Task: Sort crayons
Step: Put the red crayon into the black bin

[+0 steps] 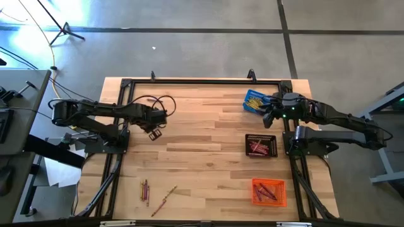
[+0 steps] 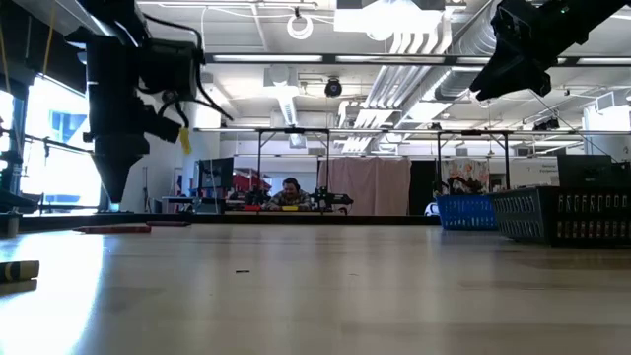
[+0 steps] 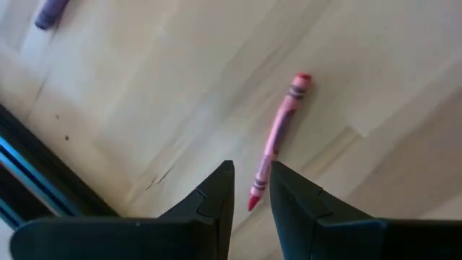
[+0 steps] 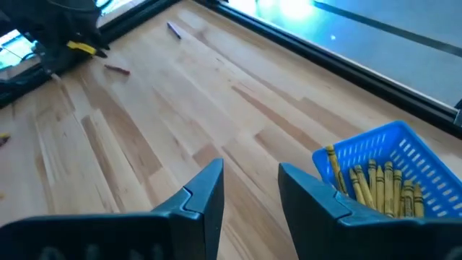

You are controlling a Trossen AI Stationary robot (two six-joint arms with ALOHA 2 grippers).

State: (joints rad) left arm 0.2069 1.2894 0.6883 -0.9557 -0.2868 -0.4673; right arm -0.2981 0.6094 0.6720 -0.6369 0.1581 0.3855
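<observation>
Pink crayon [image 3: 278, 137] beneath lowered, parted left pincer [image 3: 251, 189].

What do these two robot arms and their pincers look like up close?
Both arms are dark, jointed and slim, with black cables looping by the left one. The left gripper and right gripper each end in two dark wedge-shaped fingers. A small green light glows near the right wrist.

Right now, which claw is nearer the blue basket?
Right. The right claw hangs just beside the blue basket of yellow crayons; the left claw is far across the table.
</observation>
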